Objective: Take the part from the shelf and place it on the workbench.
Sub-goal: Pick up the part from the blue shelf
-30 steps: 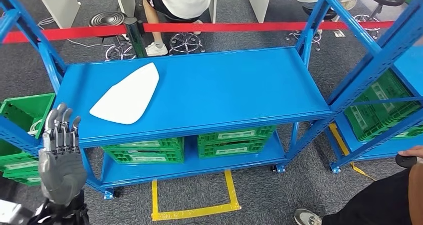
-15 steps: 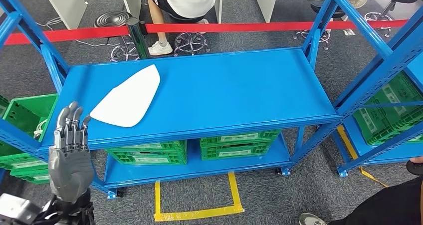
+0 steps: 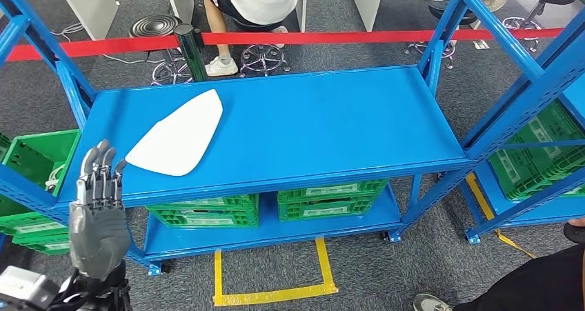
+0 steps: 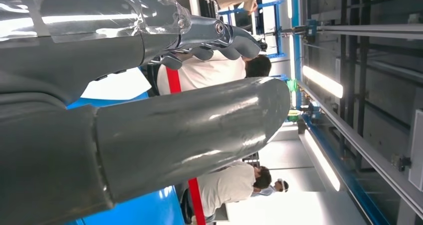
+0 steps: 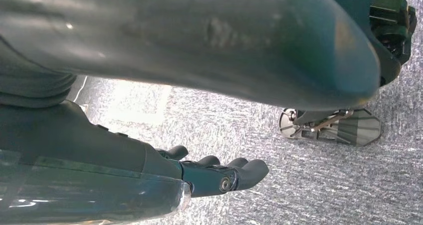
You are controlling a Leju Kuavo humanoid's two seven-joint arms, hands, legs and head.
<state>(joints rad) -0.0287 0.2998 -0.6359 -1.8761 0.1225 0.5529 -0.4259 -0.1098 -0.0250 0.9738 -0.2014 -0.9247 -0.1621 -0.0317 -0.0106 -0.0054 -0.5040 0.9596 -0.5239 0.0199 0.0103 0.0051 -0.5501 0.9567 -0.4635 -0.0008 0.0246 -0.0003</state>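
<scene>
The blue shelf point(image 3: 310, 118) stands right in front of the robot, its top board wide and bare apart from one thing. Blue uprights rise at both ends, and green crates point(image 3: 207, 211) sit on the lower level under the board. A red barrier tape point(image 3: 345, 36) runs behind the shelf, with a seated person point(image 3: 255, 1) and stools beyond it.

The part point(image 3: 178, 135) lies flat on the top board, near the left end and reaching close to the front edge. It is a white, thin, smooth panel, rounded at the far tip and broad at the near side. I'd judge it light and fairly stiff, but slick, and so low that fingers would struggle to get under it. The near broad edge by the front lip looks the best place to take hold, perhaps after sliding it out over the lip.

The left hand point(image 3: 96, 218) is raised just off the front left corner of the shelf, fingers point(image 3: 100, 169) straight, close together and holding nothing. The right hand point(image 5: 219, 177) hangs over grey carpet, fingers loosely curled and holding nothing.

There is open room above the board; the left upright and the front lip are the edges to mind.
</scene>
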